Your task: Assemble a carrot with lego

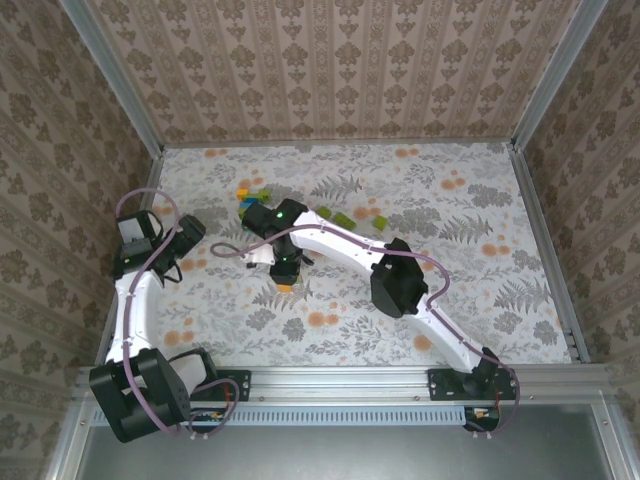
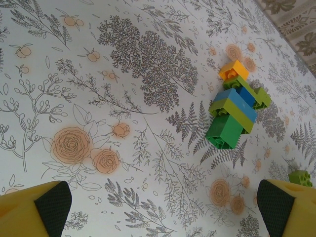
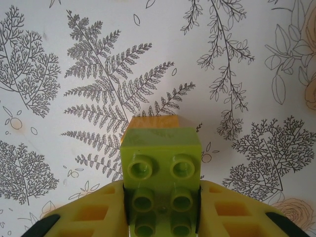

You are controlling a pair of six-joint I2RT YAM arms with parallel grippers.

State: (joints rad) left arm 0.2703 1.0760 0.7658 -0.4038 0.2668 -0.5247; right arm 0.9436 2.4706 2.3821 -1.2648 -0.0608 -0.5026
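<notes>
Clamped jaws of the right gripper [image 3: 163, 210] pinch the carrot [image 3: 160, 158] by its lime-green end, one yellow finger against each side. The lime brick's round studs face the wrist camera, and an orange brick peeks out at the far end, mostly hidden behind the green. From above, the carrot sits near the middle of the floral table [image 1: 470, 260], its orange tip pointing toward the arm bases; whether it touches the surface I cannot tell. The left gripper [image 2: 163, 205] hangs with jaws spread wide, gripping nothing, near a mixed build [image 2: 236, 106] of yellow, green and blue bricks. Loose lego [image 1: 345, 218] lies farther back.
</notes>
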